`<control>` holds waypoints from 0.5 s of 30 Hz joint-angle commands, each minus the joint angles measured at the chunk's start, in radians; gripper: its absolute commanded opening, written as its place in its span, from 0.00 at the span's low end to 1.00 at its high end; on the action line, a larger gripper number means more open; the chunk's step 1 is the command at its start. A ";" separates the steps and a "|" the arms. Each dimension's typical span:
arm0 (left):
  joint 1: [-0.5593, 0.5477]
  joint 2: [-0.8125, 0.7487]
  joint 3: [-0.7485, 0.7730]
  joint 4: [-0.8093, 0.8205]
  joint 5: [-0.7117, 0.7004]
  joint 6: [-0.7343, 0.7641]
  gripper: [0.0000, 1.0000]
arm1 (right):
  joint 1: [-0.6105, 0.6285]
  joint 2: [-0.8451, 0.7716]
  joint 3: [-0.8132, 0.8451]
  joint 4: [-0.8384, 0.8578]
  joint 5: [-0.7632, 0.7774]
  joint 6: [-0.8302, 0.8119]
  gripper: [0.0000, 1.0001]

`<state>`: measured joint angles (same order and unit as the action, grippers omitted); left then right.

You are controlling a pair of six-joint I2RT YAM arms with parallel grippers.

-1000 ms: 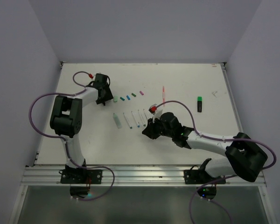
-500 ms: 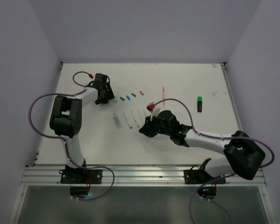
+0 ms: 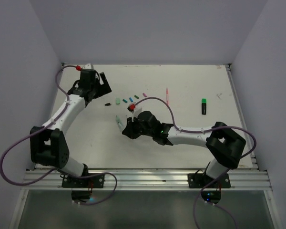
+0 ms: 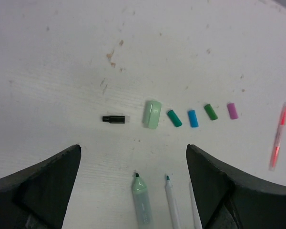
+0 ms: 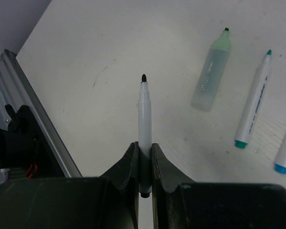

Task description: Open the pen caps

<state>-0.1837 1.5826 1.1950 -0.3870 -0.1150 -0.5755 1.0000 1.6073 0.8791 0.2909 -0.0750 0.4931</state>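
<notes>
Right gripper (image 5: pixel 144 151): nearest the bases; jaws clamped on the black-tipped pen (image 5: pixel 143 107), bare tip pointing away at 12 o'clock from the wrist, barrel in line with the fingers
Uncapped row: just beyond, at 1 to 2 o'clock in the wrist view; pale green marker (image 5: pixel 211 76) and teal-tipped pen (image 5: pixel 255 100) lie flat on the table (image 3: pixel 190 143), side by side, apart
Caps: farther out, in a line running 9 to 3 o'clock under the left wrist; black cap (image 4: pixel 114 119) at the 9 o'clock end, then pale green cap (image 4: pixel 152 114), teal cap (image 4: pixel 174 118), blue cap (image 4: pixel 193 118), dark green cap (image 4: pixel 210 111), magenta cap (image 4: pixel 232 110); all off and loose
Left gripper (image 4: pixel 133 151): jaws wide apart, holding nothing; hovers at the black cap's end
Left to do: pink pen (image 3: pixel 167 95), long axis 12 to 6, probably capped; black highlighter (image 3: pixel 204 109) with bright green cap (image 3: pixel 204 100) at its 12 o'clock end
Key relation: both lie at 1 to 3 o'clock from the right jaws in the top view; the right arm is nearer, but is likely to lay its pen down first
</notes>
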 commanded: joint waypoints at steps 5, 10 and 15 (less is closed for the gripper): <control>0.101 -0.260 0.029 -0.156 -0.063 0.134 1.00 | 0.078 0.230 0.236 -0.099 0.184 0.058 0.00; 0.139 -0.397 -0.082 -0.138 -0.147 0.200 1.00 | 0.098 0.354 0.403 -0.211 0.302 0.085 0.02; 0.142 -0.527 -0.262 -0.018 -0.233 0.200 1.00 | 0.100 0.475 0.521 -0.285 0.382 0.124 0.04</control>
<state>-0.0486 1.0767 0.9997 -0.4652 -0.2646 -0.4187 1.0988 2.0342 1.3235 0.0822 0.1986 0.5694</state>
